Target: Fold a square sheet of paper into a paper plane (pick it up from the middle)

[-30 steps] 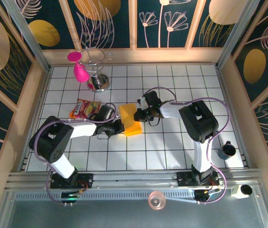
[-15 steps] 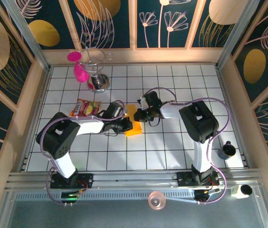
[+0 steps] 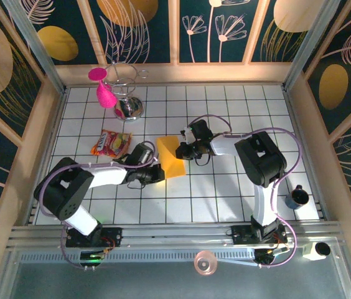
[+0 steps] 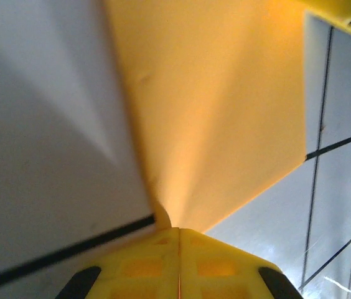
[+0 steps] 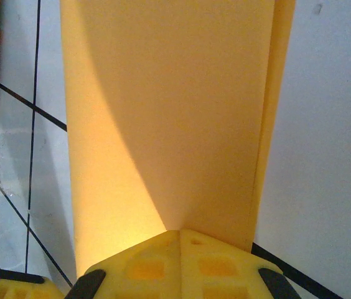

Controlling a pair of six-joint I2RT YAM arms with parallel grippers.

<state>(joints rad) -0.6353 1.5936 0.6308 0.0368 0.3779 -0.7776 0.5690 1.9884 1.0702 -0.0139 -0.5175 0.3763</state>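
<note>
Sheet point(image 3: 173, 161): between the two claws, over white, dark-lined tiles point(image 3: 225, 187) walled by wood-framed panels point(image 3: 219, 31) of dark floral print. Plain orange-yellow, folded double, creased. Left claw at its near-left edge; pressed down at its far-right edge by right claw point(image 3: 179, 150). Red-and-yellow packet point(image 3: 111, 143) off beyond left claw.

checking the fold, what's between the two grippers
The folded orange-yellow paper sheet lies there, with the left gripper at its edge and the right gripper pressing it down from the opposite side, as the top view shows.
</note>
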